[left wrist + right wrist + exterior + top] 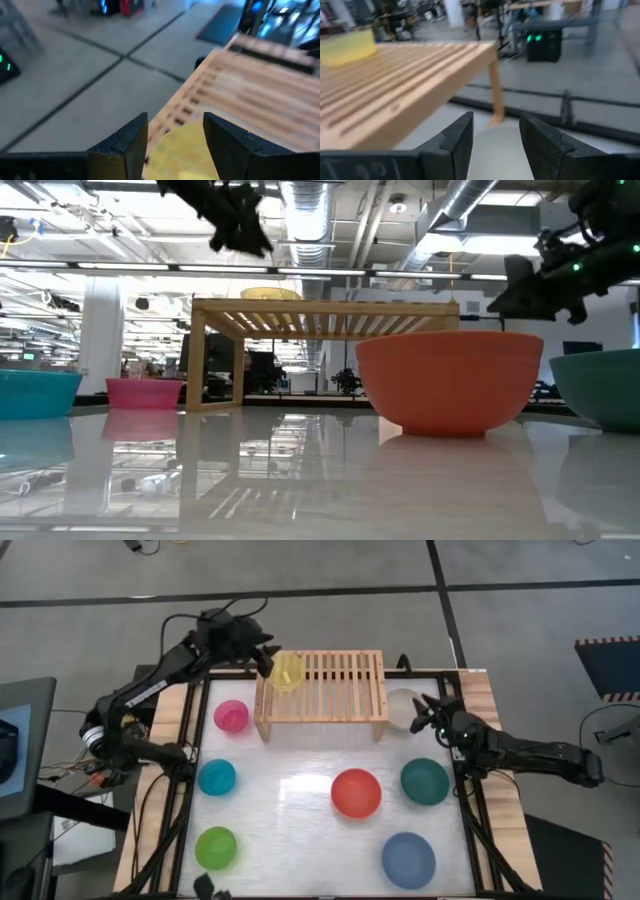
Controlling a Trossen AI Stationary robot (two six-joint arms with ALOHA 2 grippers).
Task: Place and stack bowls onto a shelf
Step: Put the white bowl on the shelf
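The left gripper point(265, 655) is hovering with its fingers spread just above the yellow bowl point(287, 671), which is sitting on the left end of the shelf point(335, 680). The right gripper point(428, 718) is also gaping open, hanging over the cream-white bowl point(402, 705) lying on the table point(300, 790) beside the shelf's right leg. The pink point(231, 716), cyan point(216, 777), lime green point(216, 847), red point(356, 792), dark teal-green point(424, 781) and blue point(408, 859) bowls are resting on the table (well apart).
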